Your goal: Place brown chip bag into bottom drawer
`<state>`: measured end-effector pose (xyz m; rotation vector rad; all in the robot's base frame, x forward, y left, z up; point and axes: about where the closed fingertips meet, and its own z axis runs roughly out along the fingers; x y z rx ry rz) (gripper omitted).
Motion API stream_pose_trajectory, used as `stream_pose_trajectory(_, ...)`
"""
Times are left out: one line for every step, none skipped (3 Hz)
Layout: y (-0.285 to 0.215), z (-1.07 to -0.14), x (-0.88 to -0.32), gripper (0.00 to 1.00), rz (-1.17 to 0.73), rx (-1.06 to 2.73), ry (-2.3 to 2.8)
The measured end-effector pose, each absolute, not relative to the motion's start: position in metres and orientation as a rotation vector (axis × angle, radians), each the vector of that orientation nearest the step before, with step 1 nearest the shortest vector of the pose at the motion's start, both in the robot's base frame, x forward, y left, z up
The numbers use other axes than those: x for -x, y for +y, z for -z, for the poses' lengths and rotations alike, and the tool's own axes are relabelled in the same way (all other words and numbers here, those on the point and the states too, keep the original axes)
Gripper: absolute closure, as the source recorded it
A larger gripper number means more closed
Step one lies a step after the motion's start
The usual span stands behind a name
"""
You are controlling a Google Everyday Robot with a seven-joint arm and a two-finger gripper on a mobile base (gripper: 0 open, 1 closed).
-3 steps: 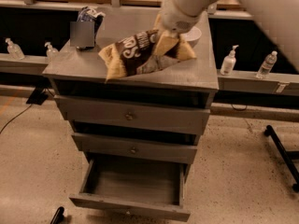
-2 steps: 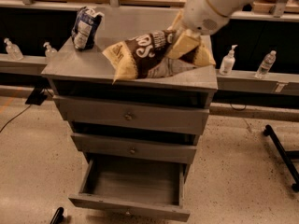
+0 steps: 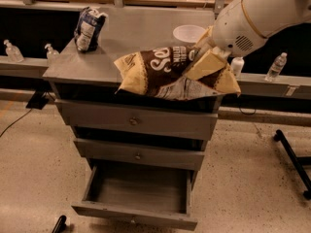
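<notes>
The brown chip bag point(image 3: 163, 72), dark brown with white lettering and pale yellow ends, hangs at the front edge of the grey cabinet top point(image 3: 131, 38), partly over the front. My gripper point(image 3: 206, 62) comes in from the upper right and is shut on the bag's right part, its pale fingers point(image 3: 203, 66) pressed on the bag. The bottom drawer point(image 3: 138, 188) is pulled open below, a deep grey box with nothing visible inside. The bag is well above the drawer.
A blue-and-white bag point(image 3: 88, 27) stands at the cabinet's back left. A white bowl point(image 3: 189, 33) sits at the back right, behind the gripper. Two upper drawers with round knobs point(image 3: 133, 122) are closed. Bottles point(image 3: 277, 67) line a ledge behind. A black stand leg point(image 3: 291, 154) lies on the floor at right.
My gripper has carried the brown chip bag forward and to the front edge of the cabinet top, uncovering the white bowl. The view has not shifted.
</notes>
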<state>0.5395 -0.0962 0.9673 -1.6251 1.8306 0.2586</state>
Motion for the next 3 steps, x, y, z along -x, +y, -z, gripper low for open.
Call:
stream_pose_trajectory(-0.096,-0.967,-0.54,1.0,-0.259,1.625,1.83)
stream_pose_trajectory(-0.088,-0.934,-0.539,1.0,-0.352,1.592,1.842)
stream_pose_trajectory(-0.061,-0.86,-0.523,1.0,-0.601,1.483,1.774)
